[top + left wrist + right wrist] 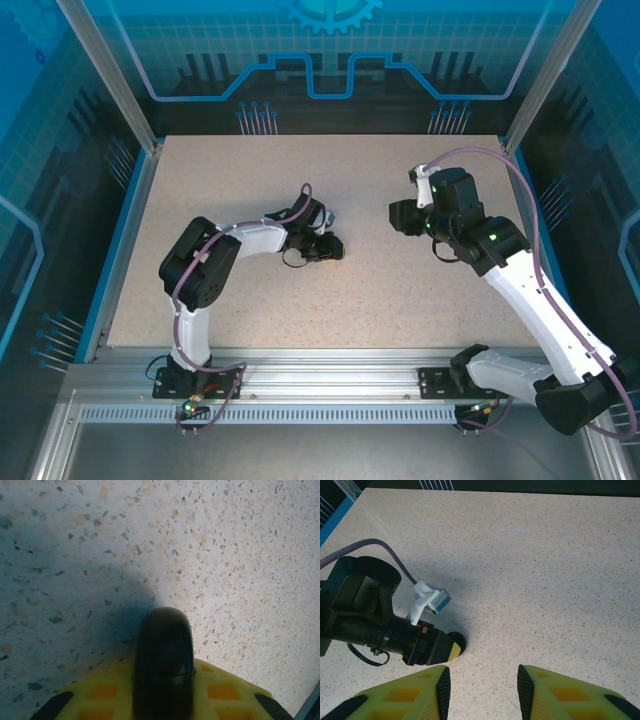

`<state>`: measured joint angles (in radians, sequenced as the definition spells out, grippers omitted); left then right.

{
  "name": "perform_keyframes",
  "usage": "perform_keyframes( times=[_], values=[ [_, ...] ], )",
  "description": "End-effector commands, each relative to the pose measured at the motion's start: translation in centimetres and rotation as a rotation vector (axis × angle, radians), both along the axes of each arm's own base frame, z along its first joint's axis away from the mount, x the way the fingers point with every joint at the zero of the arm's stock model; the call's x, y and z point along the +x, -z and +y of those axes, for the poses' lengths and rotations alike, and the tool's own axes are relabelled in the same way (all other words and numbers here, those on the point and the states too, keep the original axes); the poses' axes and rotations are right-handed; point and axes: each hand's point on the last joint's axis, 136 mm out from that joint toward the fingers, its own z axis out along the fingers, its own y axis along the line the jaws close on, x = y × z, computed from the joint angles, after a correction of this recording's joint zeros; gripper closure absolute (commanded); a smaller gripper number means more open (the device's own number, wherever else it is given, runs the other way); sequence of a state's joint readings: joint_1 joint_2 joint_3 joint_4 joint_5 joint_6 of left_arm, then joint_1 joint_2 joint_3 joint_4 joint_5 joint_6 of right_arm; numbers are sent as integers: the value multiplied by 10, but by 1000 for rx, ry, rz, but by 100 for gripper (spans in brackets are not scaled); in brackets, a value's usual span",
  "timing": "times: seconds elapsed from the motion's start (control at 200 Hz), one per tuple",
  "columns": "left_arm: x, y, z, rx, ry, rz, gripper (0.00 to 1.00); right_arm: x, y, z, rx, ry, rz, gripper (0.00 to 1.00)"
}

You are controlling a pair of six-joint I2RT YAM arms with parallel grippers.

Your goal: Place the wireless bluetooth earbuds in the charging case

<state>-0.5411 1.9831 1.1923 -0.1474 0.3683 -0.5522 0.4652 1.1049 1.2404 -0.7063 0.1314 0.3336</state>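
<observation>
My left fingers (325,246) are closed on a dark, rounded thing that I take for the charging case (162,645). It sits edge-on between the yellow pads, low over the speckled counter (300,180). I cannot tell whether it rests on the surface or hangs just above it. From my right wrist I see the same dark disc (458,641) at the tip of my left fingers, with bare counter all around it. My right fingers (398,215) are partly open with nothing between them, and they hover a little apart from the left ones, facing them. I cannot place the wireless bluetooth earbuds. They may be inside the case or hidden behind my own arm. From this edge-on angle I also cannot make out whether the lid is up or down, though the smooth outline suggests it is shut. My reading is that the case is secured, while the inserting itself cannot be confirmed either way. If the buds are not yet in, nearly everything is left: opening the lid, finding each bud, picking it up with my free fingers and seating it in its socket.
</observation>
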Motion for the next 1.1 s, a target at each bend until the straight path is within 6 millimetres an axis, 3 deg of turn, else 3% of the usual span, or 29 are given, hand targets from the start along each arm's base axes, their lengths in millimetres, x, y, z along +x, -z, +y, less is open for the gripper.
perform_keyframes(
  times=[0.0,0.045,0.175,0.32,0.505,0.65,0.78,1.096],
  values=[
    [-2,14,13,90,-41,46,74,-2,-3,-8,-1,24,-3,57],
    [-3,16,16,110,-45,50,65,-2,-4,-9,1,26,-6,57],
    [-5,17,25,157,-49,29,50,-3,-4,-10,1,28,-8,57],
    [-6,14,36,208,-47,2,41,-2,-1,-11,-2,33,-1,57],
    [-9,9,54,299,-41,-31,38,-1,4,-14,-7,41,5,57],
    [-8,-6,68,364,-39,-86,37,1,13,-21,-30,73,8,57],
    [-7,-31,82,409,-44,-169,37,5,26,-42,-89,169,2,53],
    [-7,-86,136,517,-95,-366,37,11,58,-88,-269,341,-62,49]
  ],
)
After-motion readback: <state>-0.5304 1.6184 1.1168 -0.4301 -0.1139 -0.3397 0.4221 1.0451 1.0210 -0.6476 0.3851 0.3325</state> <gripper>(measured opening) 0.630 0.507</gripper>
